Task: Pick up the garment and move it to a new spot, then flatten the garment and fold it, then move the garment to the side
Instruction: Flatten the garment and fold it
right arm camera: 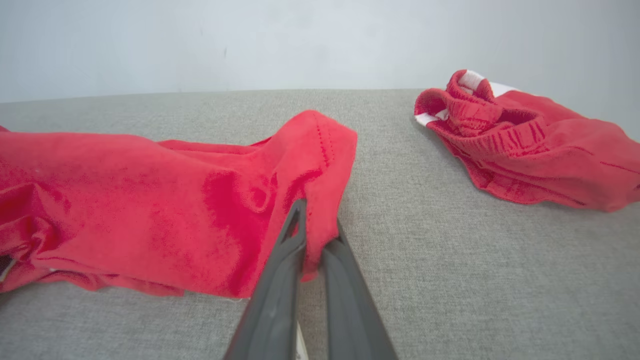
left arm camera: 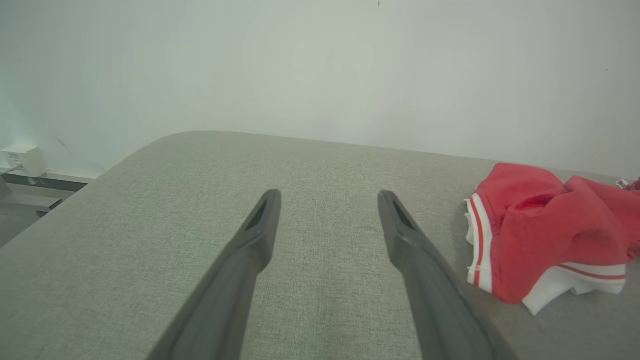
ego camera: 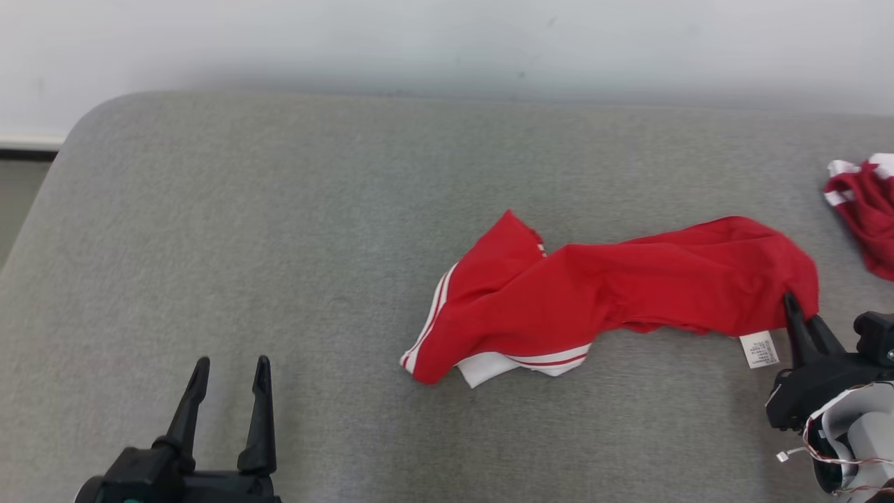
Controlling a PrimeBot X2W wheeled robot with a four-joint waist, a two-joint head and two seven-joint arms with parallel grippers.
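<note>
The pick-up step is in hand: the right jaws pinch shut on the right end of the red garment (ego camera: 614,293), crumpled on the grey table (ego camera: 279,244), the left jaws gape empty, so next should come a lift and carry.

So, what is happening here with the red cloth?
The right gripper is shut on the right end of the red garment, which lies crumpled on the grey surface. The left gripper is open and apart from it. A second red garment lies further right.
</note>
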